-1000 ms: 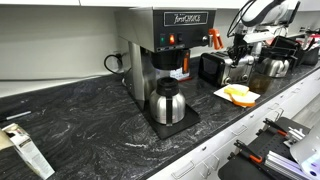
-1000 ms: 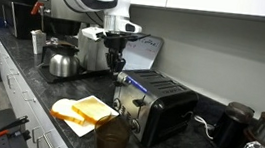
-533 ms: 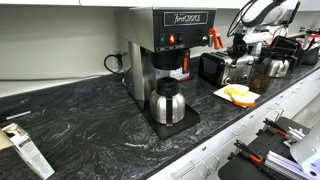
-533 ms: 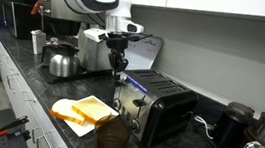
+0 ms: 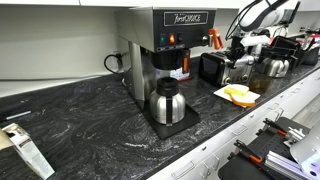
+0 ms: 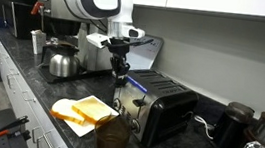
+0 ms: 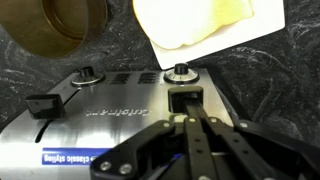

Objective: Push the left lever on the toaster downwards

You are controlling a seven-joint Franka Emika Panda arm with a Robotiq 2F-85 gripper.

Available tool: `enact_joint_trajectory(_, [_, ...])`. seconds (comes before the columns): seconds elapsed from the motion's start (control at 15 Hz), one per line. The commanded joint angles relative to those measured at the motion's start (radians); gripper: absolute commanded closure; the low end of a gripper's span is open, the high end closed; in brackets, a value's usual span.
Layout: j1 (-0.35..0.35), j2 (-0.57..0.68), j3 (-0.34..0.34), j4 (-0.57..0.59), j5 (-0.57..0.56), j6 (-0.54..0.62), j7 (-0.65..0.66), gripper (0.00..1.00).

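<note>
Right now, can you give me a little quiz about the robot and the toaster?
1. True or false: the gripper hovers above the steel carafe.
2. Which food lies beside the toaster? A) bread slices B) an apple C) eggs
3. Fill in: in the wrist view, the toaster's silver face has ___ round knobs.
Key: 1 false, it is at the toaster's front end; 2 A; 3 two.

The gripper (image 6: pixel 120 77) has closed at the toaster (image 6: pixel 161 107). A moment ago it hung at about the same height; it still sits just above the toaster's silver front end.
</note>
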Motion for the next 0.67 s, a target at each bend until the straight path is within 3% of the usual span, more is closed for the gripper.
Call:
enact_joint_trajectory(0.0, [-0.002, 0.027, -0.008, 0.014, 0.021, 0.018, -0.015, 1.00])
enact_joint_trajectory(0.6, [0.004, 0.081, -0.013, -0.005, 0.083, 0.065, -0.002, 1.00])
